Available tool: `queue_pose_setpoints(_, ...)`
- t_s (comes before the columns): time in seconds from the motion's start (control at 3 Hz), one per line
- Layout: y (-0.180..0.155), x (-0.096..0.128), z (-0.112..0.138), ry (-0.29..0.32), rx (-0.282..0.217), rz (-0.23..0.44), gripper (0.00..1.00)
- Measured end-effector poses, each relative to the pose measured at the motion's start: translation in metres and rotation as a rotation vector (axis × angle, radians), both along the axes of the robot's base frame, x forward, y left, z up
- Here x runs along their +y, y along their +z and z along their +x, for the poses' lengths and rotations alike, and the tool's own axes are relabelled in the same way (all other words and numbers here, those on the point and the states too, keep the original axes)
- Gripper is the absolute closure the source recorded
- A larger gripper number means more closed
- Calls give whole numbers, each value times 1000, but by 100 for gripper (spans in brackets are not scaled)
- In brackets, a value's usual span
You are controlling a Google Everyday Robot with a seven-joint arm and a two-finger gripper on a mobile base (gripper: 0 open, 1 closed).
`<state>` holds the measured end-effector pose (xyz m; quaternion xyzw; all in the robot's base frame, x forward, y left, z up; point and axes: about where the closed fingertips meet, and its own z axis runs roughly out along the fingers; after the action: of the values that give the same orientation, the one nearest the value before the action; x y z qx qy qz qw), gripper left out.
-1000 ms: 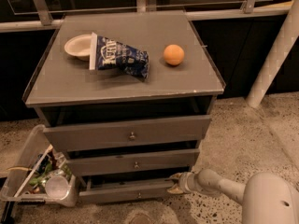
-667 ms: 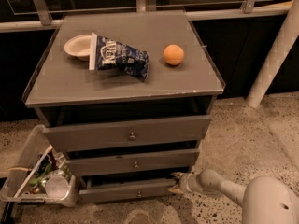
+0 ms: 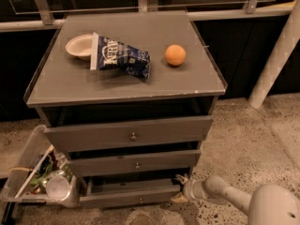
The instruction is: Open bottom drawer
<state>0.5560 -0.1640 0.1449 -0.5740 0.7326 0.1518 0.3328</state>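
Gripper [image 3: 180,188] low at bottom right, just above the floor, on the end of a pale arm [image 3: 220,194] that comes in from the lower right corner. It sits at the right end of the bottom drawer [image 3: 131,198] and seems to touch that corner, though contact is hard to confirm. It is a little over half open; cannot tell whether it has hold of anything.

Bottom drawer: lowest of three, the shortest front. It stands partly pulled out, front forward of the two above, with a strip of plain grey inside showing behind it. Its small knob [image 3: 140,201] is at the centre, well left of the gripper and untouched.

Left of the drawer: a clear bin [image 3: 18,184] of mixed litter, tilted, its near corner just beside the drawer's left end. That side is tight.

Speckled floor [image 3: 243,149] lies in front and to the right, the arm the only thing on it.

Above: middle drawer [image 3: 133,163] and top drawer [image 3: 129,134], both fronts slightly proud of the carcass, with dark gaps over each.

Cabinet top [image 3: 140,86]: white bowl [image 3: 77,46] at back left, blue chip bag [image 3: 121,58] lying against it, and an orange [image 3: 175,55] to the right, apart from the bag.

Farther back: a metal rail [image 3: 234,14] along the dark wall, and a white post [image 3: 276,62] leaning at far right.
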Motion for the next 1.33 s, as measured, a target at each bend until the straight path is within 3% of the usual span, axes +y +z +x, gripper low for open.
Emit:
queue_pose_setpoints(0.67, 6, -3, -8, 9, 5, 0, 83)
queue_pose_setpoints(1.0, 9, -3, -8, 9, 5, 0, 100)
queue_pose_setpoints(1.33, 9, -3, -8, 9, 5, 0, 82)
